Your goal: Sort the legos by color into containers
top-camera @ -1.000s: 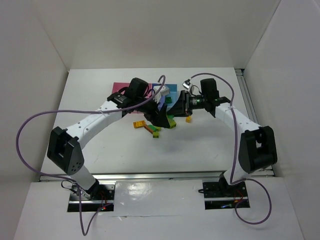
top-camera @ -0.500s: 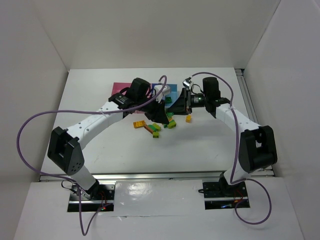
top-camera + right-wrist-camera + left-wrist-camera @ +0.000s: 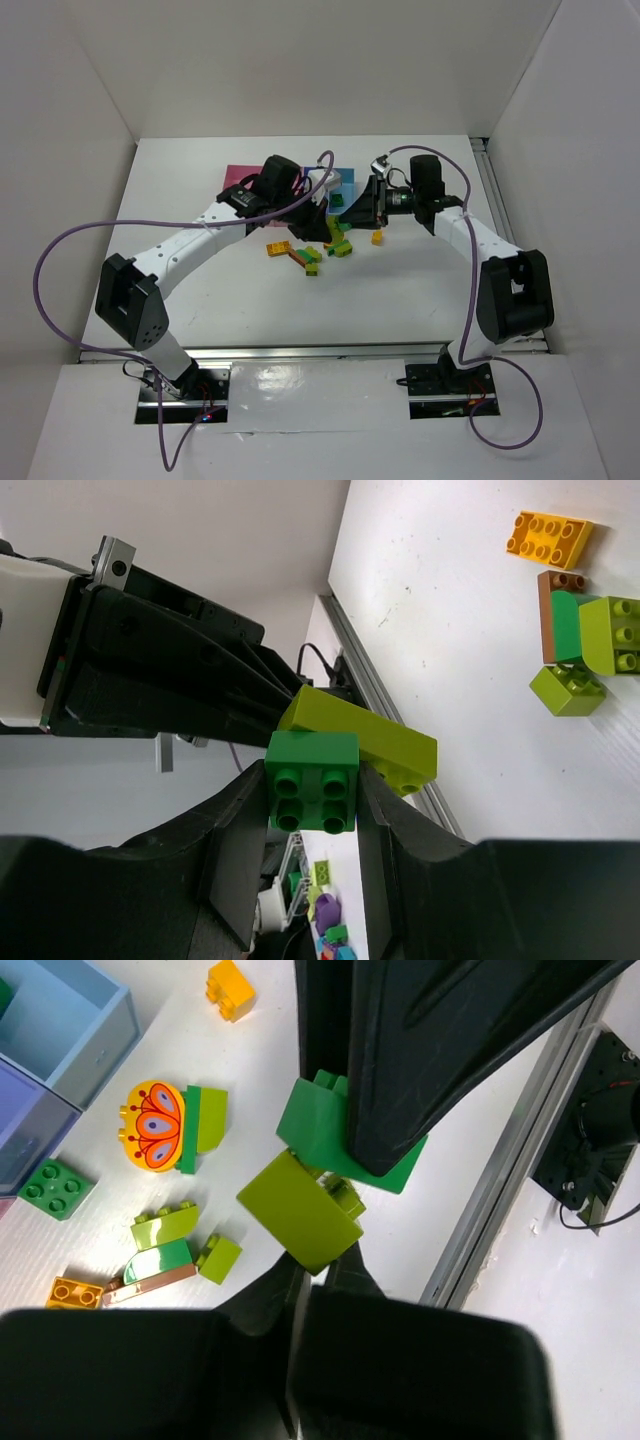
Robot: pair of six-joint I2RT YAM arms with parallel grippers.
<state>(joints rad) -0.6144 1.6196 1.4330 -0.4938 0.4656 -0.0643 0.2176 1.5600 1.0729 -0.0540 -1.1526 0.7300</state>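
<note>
Midair, right gripper (image 3: 312,815) pinches green brick (image 3: 312,770), left gripper (image 3: 318,1263) is shut beside lime brick (image 3: 298,1210) stuck on it, long axis toward left fingers.

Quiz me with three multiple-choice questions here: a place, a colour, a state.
1. Where is the butterfly piece? A in a bin; B on the table; C in a gripper.
2. What colour does the right gripper hold? A orange; B brown; C green.
3. The left gripper is: A shut; B wide open; C out of view.
Answers: B, it lies flat on the white surface; C, the green brick sits in its grip; A, its fingers are closed together.
</note>
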